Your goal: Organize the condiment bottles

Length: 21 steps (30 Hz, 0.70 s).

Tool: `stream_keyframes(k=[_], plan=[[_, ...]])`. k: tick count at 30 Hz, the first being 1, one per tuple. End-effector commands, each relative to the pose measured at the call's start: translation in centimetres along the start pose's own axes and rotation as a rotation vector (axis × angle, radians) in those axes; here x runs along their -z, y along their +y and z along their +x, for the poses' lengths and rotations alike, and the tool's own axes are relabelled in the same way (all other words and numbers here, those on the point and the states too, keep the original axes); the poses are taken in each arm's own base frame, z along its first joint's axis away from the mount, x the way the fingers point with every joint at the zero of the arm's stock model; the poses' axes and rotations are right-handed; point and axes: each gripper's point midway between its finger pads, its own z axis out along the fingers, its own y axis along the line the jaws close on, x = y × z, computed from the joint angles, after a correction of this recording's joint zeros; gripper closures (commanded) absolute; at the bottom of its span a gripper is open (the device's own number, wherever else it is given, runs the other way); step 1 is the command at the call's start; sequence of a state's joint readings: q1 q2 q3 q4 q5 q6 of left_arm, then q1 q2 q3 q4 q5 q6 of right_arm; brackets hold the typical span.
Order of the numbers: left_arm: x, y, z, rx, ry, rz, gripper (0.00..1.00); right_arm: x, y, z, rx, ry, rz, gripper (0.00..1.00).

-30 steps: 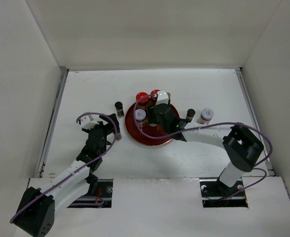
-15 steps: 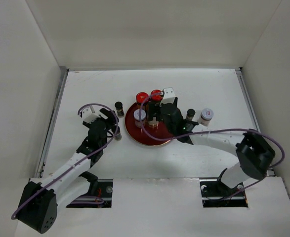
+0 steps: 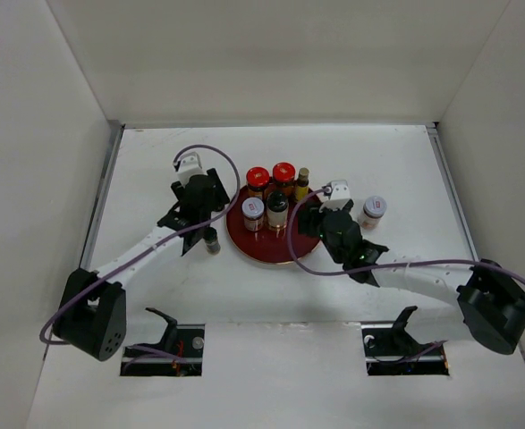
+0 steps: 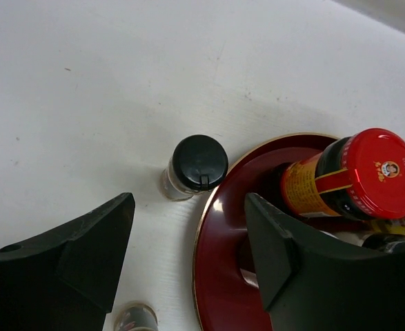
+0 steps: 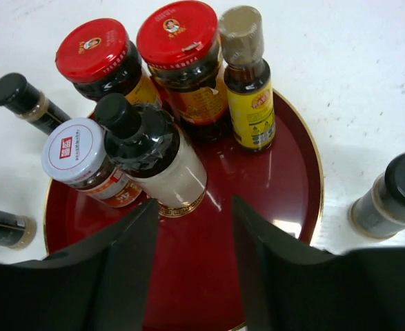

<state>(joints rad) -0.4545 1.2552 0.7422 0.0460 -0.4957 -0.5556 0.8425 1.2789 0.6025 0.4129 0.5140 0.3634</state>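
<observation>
The round dark red tray (image 3: 284, 252) holds two red-lidded jars (image 3: 258, 176) (image 3: 284, 172), a slim amber gold-capped bottle (image 3: 303, 183), a white-lidded jar (image 3: 253, 210) and a white bottle with a black cap (image 3: 277, 207). My right gripper (image 3: 311, 222) is open and empty over the tray's right part (image 5: 292, 179), just right of that white bottle (image 5: 150, 148). My left gripper (image 3: 207, 213) is open and empty above the table left of the tray. A small black-capped bottle (image 4: 196, 165) stands just ahead of its fingers. Another small dark bottle (image 3: 212, 239) stands nearer.
A white-lidded jar (image 3: 374, 208) stands on the table right of the tray. A small dark-capped jar (image 5: 395, 193) stands between it and the tray rim. White walls close in the table on the left, back and right.
My right gripper has drawn back to the right and nearer, leaving the black-capped white bottle standing on the tray. My left gripper has swung back and right, over the small bottle beside the tray.
</observation>
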Motion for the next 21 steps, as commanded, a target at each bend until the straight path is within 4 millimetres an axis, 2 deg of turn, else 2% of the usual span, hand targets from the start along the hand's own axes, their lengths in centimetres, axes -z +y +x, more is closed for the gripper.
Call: stream_keyframes(k=[1,4,7,11,14,21], plan=[[-0.4,-1.1,-0.9,-0.063,0.012,0.007,0.36,-0.2,0.9,-2.5,-0.084,-0.094,-0.052,0.43],[-1.3,-1.5,-0.8,-0.083,0.021,-0.006,0.38,-0.1,0.3,-2.7,-0.104,-0.099,-0.058,0.38],[-2.3,-1.9,-0.9,-0.116,0.026,-0.023,0.39,0.0,-0.2,-2.9,-0.131,-0.100,-0.062,0.37],[-3.6,-2.5,-0.9,-0.173,0.029,-0.044,0.40,-0.1,0.1,-2.6,-0.138,-0.086,-0.079,0.38],[-4.5,-2.1,-0.6,-0.208,0.035,-0.084,0.42,-0.3,0.2,-2.4,-0.136,-0.081,-0.080,0.38],[-5.4,-1.6,0.2,-0.245,0.047,-0.118,0.50,-0.1,0.1,-2.6,-0.141,-0.089,-0.085,0.38]])
